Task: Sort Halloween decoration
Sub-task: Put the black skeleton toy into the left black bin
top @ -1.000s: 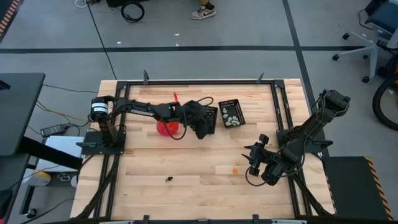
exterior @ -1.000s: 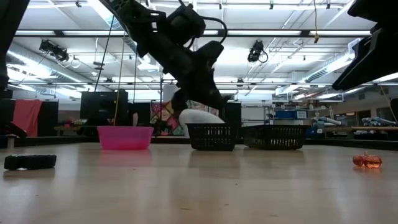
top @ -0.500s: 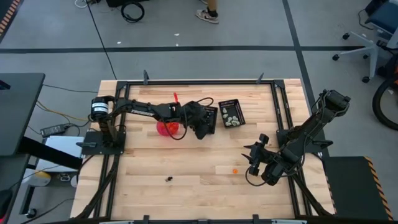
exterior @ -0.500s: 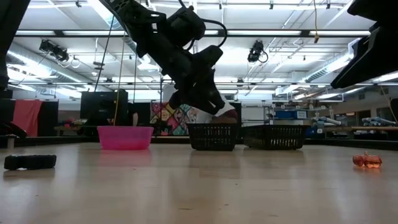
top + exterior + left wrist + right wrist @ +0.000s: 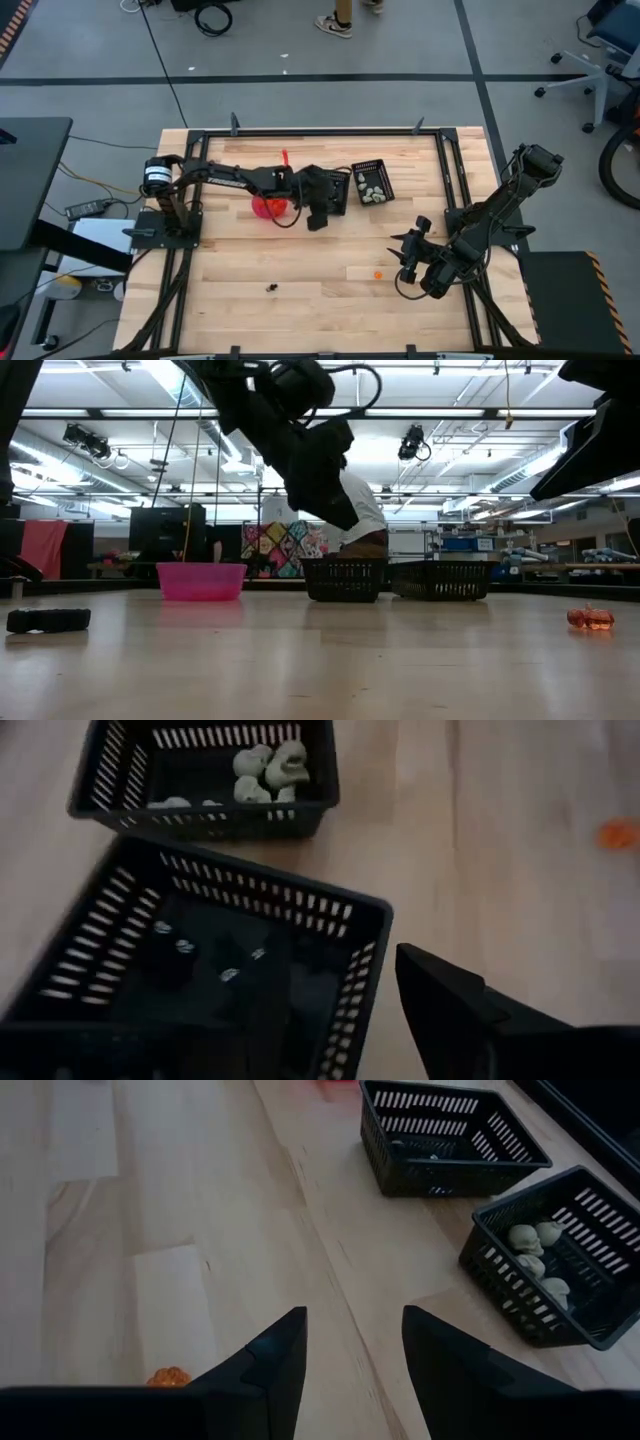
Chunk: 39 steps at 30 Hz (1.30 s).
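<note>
My left gripper hovers open and empty at the near edge of a black basket holding black trinkets; both fingers show in its wrist view. A second black basket next to it holds pale white-grey trinkets. A pink bowl stands to the first basket's left. An orange trinket and a black trinket lie on the bare table. My right gripper is open and empty, just right of the orange trinket.
The table is light wood inside a black frame. Bare tabletop lies between the baskets and the near edge. A person stands beyond the table's far side; feet show on the floor.
My left gripper has risen a little over the black basket's near edge and drawn slightly back toward the table's left edge. The person behind the table has walked along its far side. My right arm has kept still.
</note>
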Available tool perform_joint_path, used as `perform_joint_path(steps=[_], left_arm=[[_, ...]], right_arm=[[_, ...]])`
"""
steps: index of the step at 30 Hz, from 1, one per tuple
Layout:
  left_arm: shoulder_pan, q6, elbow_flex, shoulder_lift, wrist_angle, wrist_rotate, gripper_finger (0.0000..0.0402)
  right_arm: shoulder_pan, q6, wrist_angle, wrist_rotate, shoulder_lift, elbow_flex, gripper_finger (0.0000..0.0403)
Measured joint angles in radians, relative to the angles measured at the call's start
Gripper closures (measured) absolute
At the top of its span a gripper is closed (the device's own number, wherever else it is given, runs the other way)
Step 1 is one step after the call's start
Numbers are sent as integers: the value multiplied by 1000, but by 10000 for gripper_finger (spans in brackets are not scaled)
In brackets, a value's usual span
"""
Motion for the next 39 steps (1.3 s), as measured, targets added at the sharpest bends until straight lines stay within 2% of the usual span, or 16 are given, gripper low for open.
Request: perform_joint_path(steps=[4, 10, 12, 15, 18, 22, 27, 30, 35, 39], left_arm=[[-3, 48, 25, 0, -13, -83, 220], [-14, 55, 54, 0, -41, -84, 221], [-32, 92, 63, 0, -58, -40, 221], [-84, 192, 67, -13, -96, 98, 221], [-150, 214, 68, -13, -178, 191, 221], [-242, 167, 67, -12, -282, 193, 221], [-384, 50, 67, -12, -307, 195, 221], [-465, -2, 67, -12, -370, 140, 221], [-588, -136, 67, -11, -496, -38, 221], [-662, -270, 67, -11, -538, -110, 221]], right_arm=[[0, -2, 3, 0, 0, 0, 234], [0, -12, 4, 0, 0, 0, 234], [0, -13, 4, 0, 0, 0, 234], [0, -13, 4, 0, 0, 0, 234], [0, -13, 4, 0, 0, 0, 234], [0, -16, 5, 0, 0, 0, 234], [0, -16, 13, 1, 0, 0, 234], [0, -19, 31, 1, 0, 0, 234], [0, -40, 64, 4, 0, 0, 234], [0, -64, 97, 7, 0, 0, 234]])
